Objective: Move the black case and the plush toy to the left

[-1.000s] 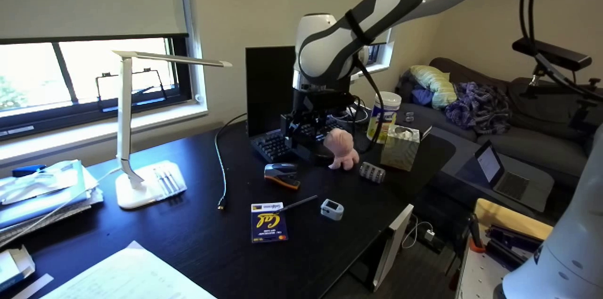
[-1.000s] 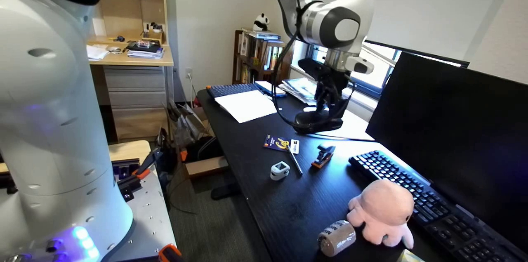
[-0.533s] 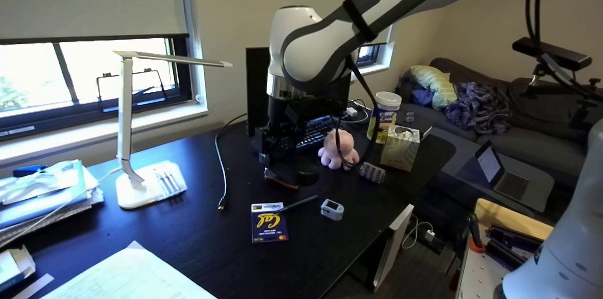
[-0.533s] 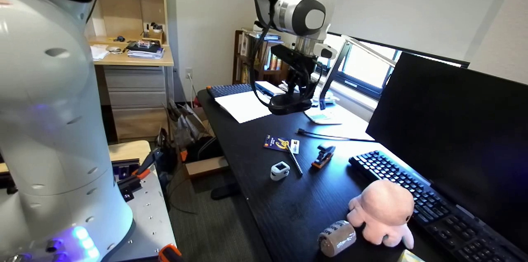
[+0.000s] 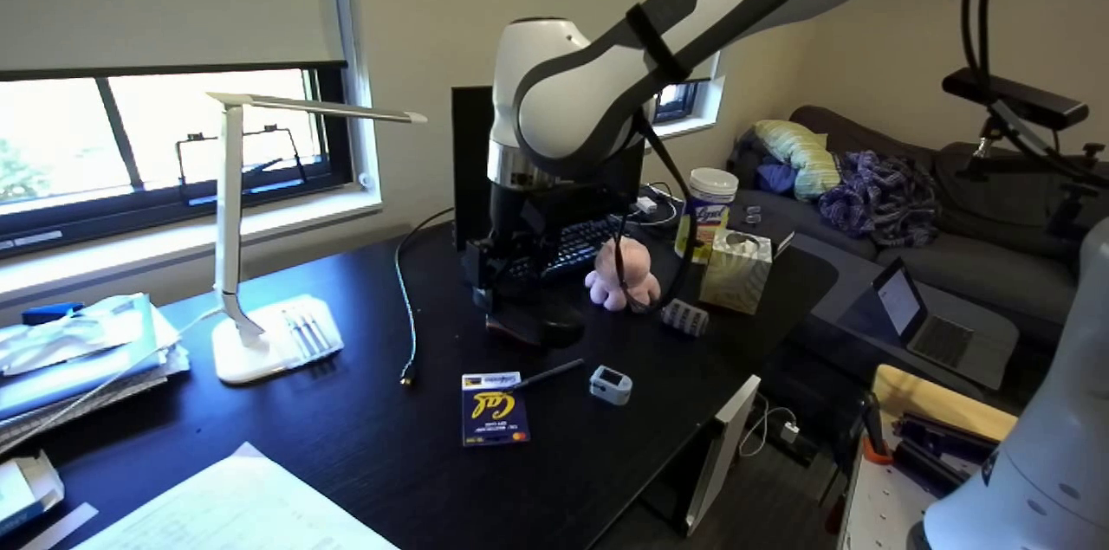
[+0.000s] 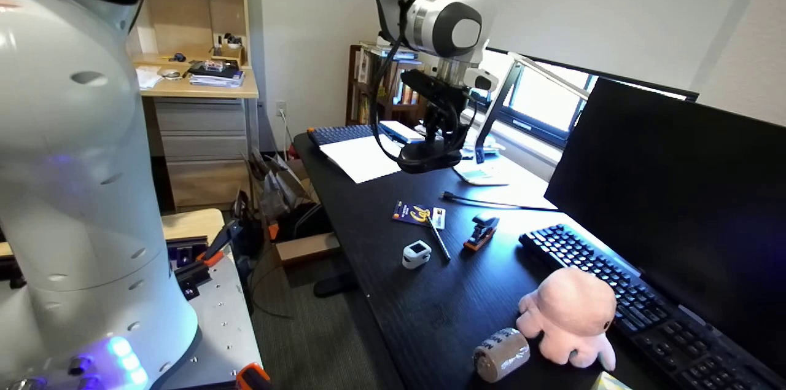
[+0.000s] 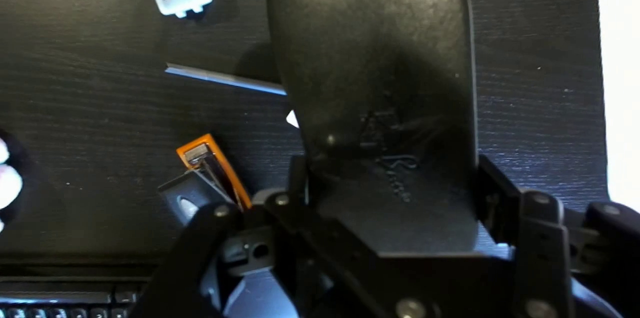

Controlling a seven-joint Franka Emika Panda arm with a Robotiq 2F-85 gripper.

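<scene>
My gripper (image 7: 395, 183) is shut on the black case (image 7: 370, 72), with one finger on each side of its near end. The case, rounded and dark with embossed lettering, also shows in both exterior views (image 5: 541, 325) (image 6: 427, 158), held above the desk. The gripper (image 5: 517, 286) also shows above it in both exterior views (image 6: 435, 139). The pink plush toy (image 6: 571, 313) stands on the desk near the keyboard, apart from the gripper. In an exterior view a robot cable hangs in front of the toy (image 5: 631, 268). Only a sliver of it shows at the wrist view's edge (image 7: 9, 187).
An orange-black stapler (image 6: 481, 233), a white oximeter (image 6: 417, 253), a pen (image 5: 554, 372) and a Cal card (image 5: 494, 411) lie on the desk. A wrapped roll (image 6: 501, 354) lies beside the toy. A lamp (image 5: 232, 212), monitor (image 6: 669, 206), keyboard (image 6: 614, 292) and tissue box (image 5: 736, 273) stand around.
The gripper has carried the black case leftward in both exterior views, mostly in the earlier half second, then dropped slightly. The plush toy has not moved.
</scene>
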